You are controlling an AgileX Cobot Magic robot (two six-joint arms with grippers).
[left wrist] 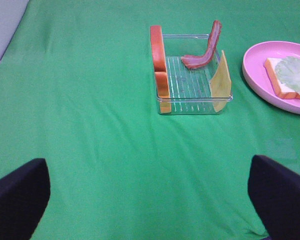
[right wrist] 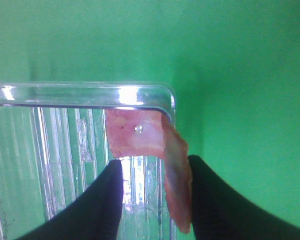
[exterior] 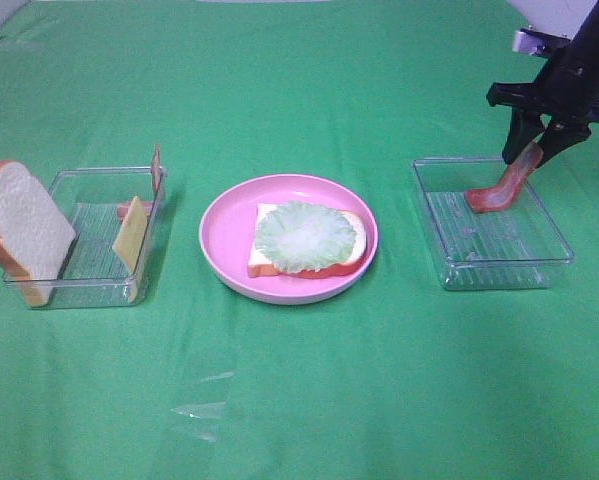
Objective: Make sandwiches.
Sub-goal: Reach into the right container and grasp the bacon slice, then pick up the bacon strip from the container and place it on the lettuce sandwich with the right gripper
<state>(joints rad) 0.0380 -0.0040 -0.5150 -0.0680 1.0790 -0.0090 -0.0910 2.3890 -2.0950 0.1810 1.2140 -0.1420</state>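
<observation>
Sandwiches [exterior: 304, 240] unfinished on pink plate [exterior: 224, 242], right claw [right wrist: 155, 162] straddling bacon strip [exterior: 499, 190], grip unclear, left claw [left wrist: 147, 161] spread wide, tips in view

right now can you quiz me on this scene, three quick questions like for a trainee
1. True or false: lettuce lies on the bread on the plate.
2. The right tool reaches into: A the plate, B the right tray, C the left tray.
3. How many bacon strips show?

Key: 1 true; 2 B; 3 two, one in the left tray and one in the right tray.
</observation>
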